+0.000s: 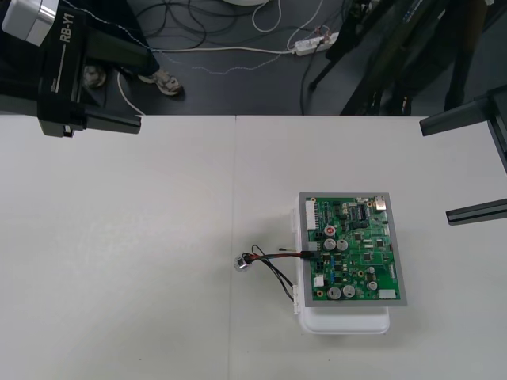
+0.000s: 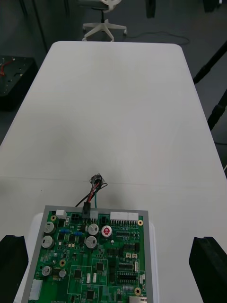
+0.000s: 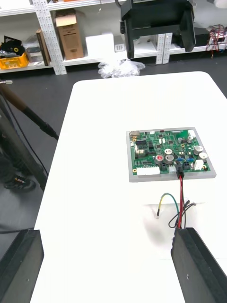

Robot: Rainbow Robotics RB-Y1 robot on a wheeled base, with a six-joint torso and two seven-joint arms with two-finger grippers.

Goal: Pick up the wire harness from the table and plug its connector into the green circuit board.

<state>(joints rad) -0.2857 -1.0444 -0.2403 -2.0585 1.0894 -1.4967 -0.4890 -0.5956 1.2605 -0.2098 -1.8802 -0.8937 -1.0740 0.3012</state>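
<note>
A green circuit board (image 1: 352, 249) on a white base (image 1: 344, 323) sits right of centre on a pale surface (image 1: 142, 253). The wire harness (image 1: 273, 260) lies at the board's left edge. Its black plug (image 1: 306, 254) appears seated in an edge connector, its thin wires loop outward, and its round metal socket (image 1: 240, 262) rests on the surface. The left tool (image 3: 108, 234) hangs at the far left and the right tool (image 1: 437, 170) at the right edge, both spread wide and empty. The harness looks light, limp and delicate. The stiff plug body seems the safest place to grip.
</note>
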